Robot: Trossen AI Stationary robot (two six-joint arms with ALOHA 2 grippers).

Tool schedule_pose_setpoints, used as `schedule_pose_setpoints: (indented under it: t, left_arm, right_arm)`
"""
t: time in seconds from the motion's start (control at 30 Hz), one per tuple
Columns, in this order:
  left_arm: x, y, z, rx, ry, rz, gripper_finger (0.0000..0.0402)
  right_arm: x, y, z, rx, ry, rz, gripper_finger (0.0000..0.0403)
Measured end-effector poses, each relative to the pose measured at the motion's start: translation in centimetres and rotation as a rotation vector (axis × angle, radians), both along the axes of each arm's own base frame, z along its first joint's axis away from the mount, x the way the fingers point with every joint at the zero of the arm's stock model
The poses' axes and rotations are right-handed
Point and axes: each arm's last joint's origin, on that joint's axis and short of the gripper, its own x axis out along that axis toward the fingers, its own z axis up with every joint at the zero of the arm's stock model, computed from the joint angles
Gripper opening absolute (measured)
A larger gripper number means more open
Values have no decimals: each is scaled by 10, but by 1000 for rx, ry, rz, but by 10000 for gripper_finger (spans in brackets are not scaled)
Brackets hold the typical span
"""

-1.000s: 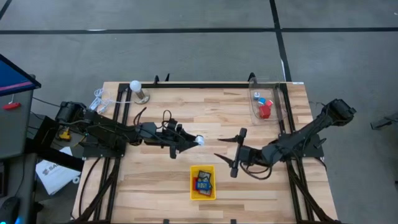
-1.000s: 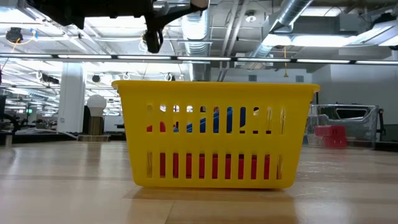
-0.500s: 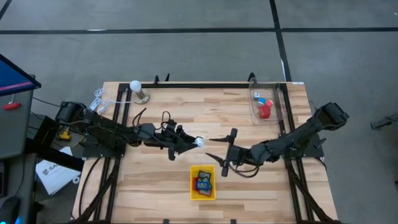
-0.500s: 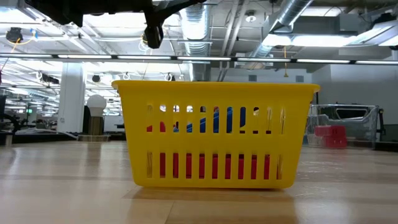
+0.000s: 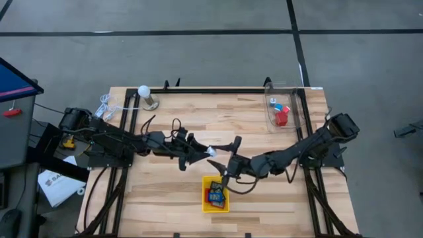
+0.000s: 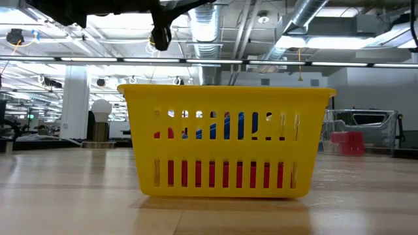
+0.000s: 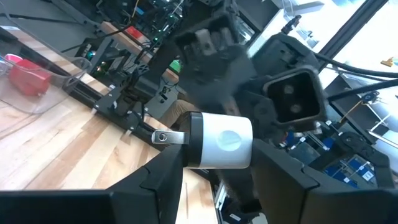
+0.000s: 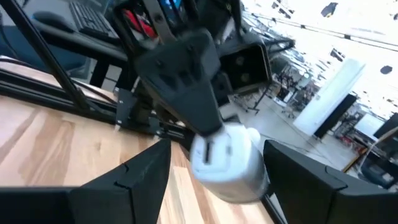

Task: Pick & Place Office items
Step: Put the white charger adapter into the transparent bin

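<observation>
My left gripper [image 5: 206,153] hangs above the table's middle, shut on a small white office item [image 7: 219,140] with a dark band and a metal clip at one end. My right gripper [image 5: 220,163] faces it from the table's right, open. Its fingers stand on either side of the white item [image 8: 227,160] and do not visibly touch it. The yellow tray [image 5: 205,198] sits just nearer the front edge, with blue and red items [image 5: 215,194] inside. The low view shows the tray [image 6: 225,104] resting flat on the table. My left gripper pinches the white item between its two fingers, one by the dark-banded end [image 7: 189,155] and one by the white end [image 7: 247,155]. The fingers reach in level from the table's left. The item lies across them, lifted clear of the table.
A clear container [image 5: 291,114] with red and blue pieces [image 5: 281,116] stands at the far right. A white ball on a metal stand [image 5: 145,92] and loose cables [image 5: 106,106] sit at the far left. Bare wood lies on both sides of the tray.
My right gripper has travelled toward the table's left, rolling a little and staying open. It has closed in on the left gripper until its fingers flank the white item. The left gripper and the item have kept still.
</observation>
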Motion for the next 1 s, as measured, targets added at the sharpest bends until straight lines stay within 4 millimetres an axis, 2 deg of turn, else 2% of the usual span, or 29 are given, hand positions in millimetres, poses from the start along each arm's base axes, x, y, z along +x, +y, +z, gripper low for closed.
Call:
schedule_pose_setpoints:
  t: [0.43,0.53,0.77,1.0]
  left_arm:
    - [0,0,1,2,-7,0,164]
    - [0,0,1,2,-7,1,165]
    - [0,0,1,1,-8,-2,164]
    - [0,-1,1,15,-9,-4,174]
  right_arm:
    - [3,-10,-2,-6,14,-70,244]
    - [2,-9,-2,-7,15,-73,222]
    - [2,-10,-2,-27,23,-82,124]
    - [2,-10,1,-20,-1,-90,120]
